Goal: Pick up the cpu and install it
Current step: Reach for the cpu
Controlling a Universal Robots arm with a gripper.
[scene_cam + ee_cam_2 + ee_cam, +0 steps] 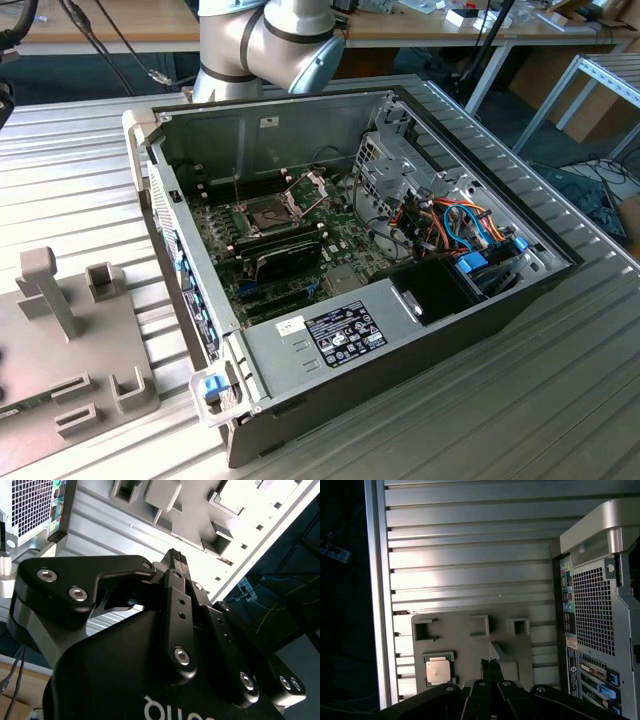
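Cpu (pixel 436 671): small square chip with a dull silver top, lying flat in a framed recess of the grey fixture plate (pixel 470 647). The plate rests on the ribbed table (pixel 470 555), beside the rear panel of the computer case (pixel 595 610). Gripper (pixel 490 664): poised above the plate, near the cpu but off to one side and not touching it. The jaws are closed tip to tip with nothing between them, as both wrist views indicate. Step in hand, by judgement: approach to the pick, with nothing lifted and nothing installed. A pick here calls for parted jaws, tips brought squarely over the chip, and a low, careful close on its thin edges inside the recess frame. Views compared: the first wrist view supplies the cpu and its seat. The second wrist view supplies the gripper's linkage and joined tips against the plate's holders. The exterior view supplies the arm (pixel 270 40) and the destination, the socket (pixel 268 212) inside the open case, with its hinged frame (pixel 308 188) swung up. The socket bed looks vacant, though that is hard to confirm.
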